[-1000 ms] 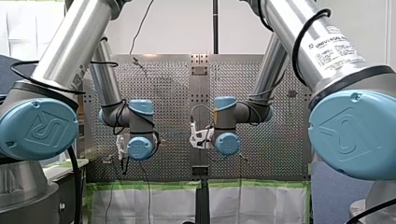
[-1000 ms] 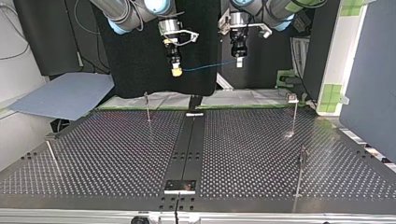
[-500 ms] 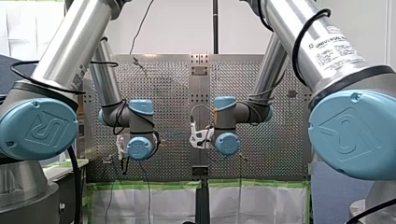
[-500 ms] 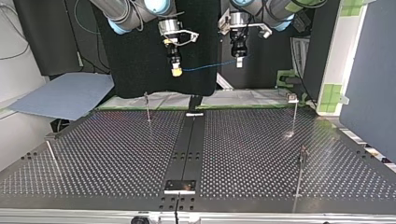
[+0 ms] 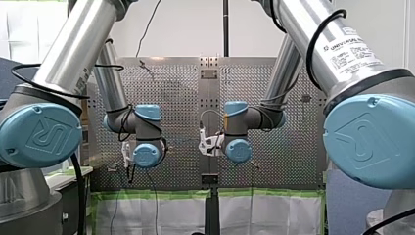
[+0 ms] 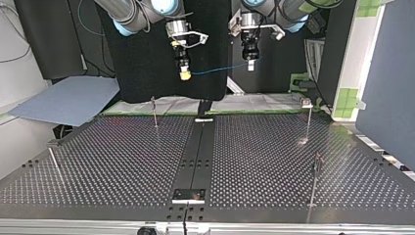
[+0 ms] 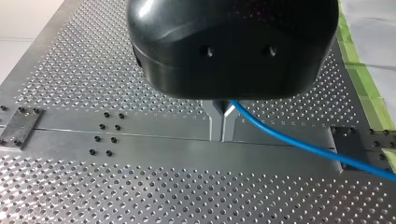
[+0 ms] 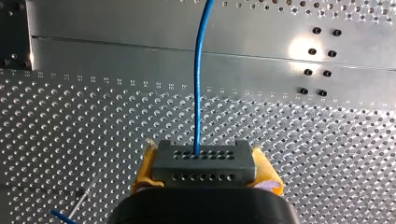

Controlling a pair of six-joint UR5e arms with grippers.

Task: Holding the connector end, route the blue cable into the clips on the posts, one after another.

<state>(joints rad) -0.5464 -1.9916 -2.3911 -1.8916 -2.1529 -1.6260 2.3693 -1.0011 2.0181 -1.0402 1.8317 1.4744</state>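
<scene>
In the top view the blue cable [image 6: 220,70] hangs taut in the air between both grippers, high above the table. My right gripper [image 6: 185,74], with yellow pads, is shut on the dark grey connector [image 8: 204,162], and the blue cable [image 8: 198,84] runs straight out of that block. My left gripper [image 7: 222,122] has its metal fingers shut on the blue cable [image 7: 303,147], which trails off to one side. In the top view my left gripper [image 6: 250,64] hangs at about the same height as the right one.
Thin posts with clips stand on the perforated table [image 6: 122,161]: one at the far left [image 6: 154,111], one at the far right [image 6: 309,120], one at the near right [image 6: 315,178] and a leaning one at the near left [image 6: 54,164]. A dark strip [image 6: 195,156] runs down the table's middle.
</scene>
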